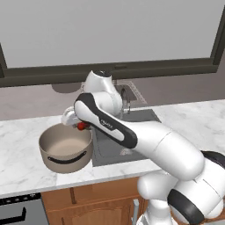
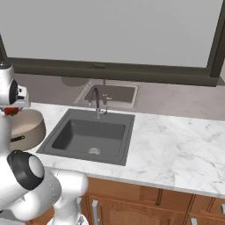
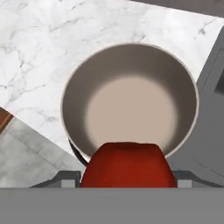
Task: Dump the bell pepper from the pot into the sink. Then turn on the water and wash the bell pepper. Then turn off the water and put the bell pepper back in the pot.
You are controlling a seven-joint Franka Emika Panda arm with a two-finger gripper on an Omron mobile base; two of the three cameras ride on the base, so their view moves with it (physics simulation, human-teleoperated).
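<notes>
- Pepper (image 3: 128,164) is sitting red and close at the bottom of the hand view, between the gripper (image 3: 127,177) tips, so the gripper is closed on it and carrying it.
- From the left base view the pepper (image 1: 81,126) is showing as a small red spot under the hand, hanging just above the pot (image 1: 66,149) at its far rim, on the side nearest the sink (image 1: 121,136).
- The pot is standing upright on the marble counter (image 1: 22,145), just beside the sink, and its pale bottom is lying bare.
- Seen along the gripper, the pot's mouth (image 3: 130,100) is lying straight ahead of the pepper, with the pepper overlapping the pot's rim rather than its middle.
- Judging from this, the task is nearing its end: the pepper is being put back, and the coming move is calling for a short shift toward the pot's middle before letting go, lest the pepper strike the rim.
- The faucet (image 2: 96,102) is standing over the sink (image 2: 90,134); no running water is showing.
</notes>
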